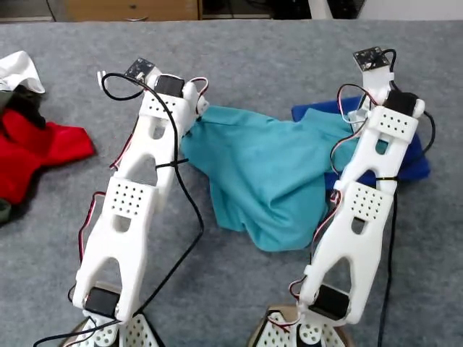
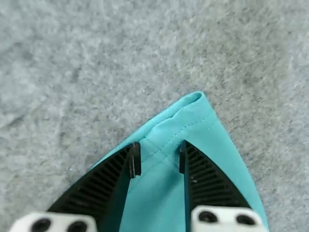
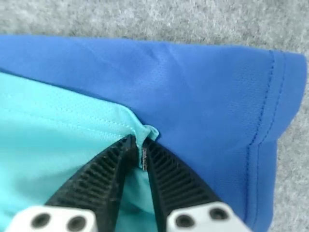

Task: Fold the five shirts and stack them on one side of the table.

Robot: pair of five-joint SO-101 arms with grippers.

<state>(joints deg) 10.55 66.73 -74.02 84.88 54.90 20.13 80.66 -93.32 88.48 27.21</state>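
Note:
A teal shirt [image 1: 268, 173] lies spread and rumpled in the middle of the grey table. My left gripper [image 1: 197, 110] is at the shirt's far left corner. In the left wrist view the gripper [image 2: 158, 159] has that hemmed teal corner [image 2: 193, 116] between its fingers, part open. My right gripper [image 1: 359, 116] is at the far right corner. The right wrist view shows it [image 3: 138, 150] pinched shut on a teal edge [image 3: 58, 125]. That edge lies over a blue shirt [image 3: 203, 87]. The blue shirt [image 1: 414, 163] lies flat beneath the right arm.
A red shirt [image 1: 36, 152] lies in a heap at the table's left edge, with a dark garment [image 1: 25, 105] and a white one [image 1: 18, 69] behind it. Bare grey table [image 1: 239, 65] stretches beyond the grippers. Wooden furniture [image 1: 130, 9] stands past the far edge.

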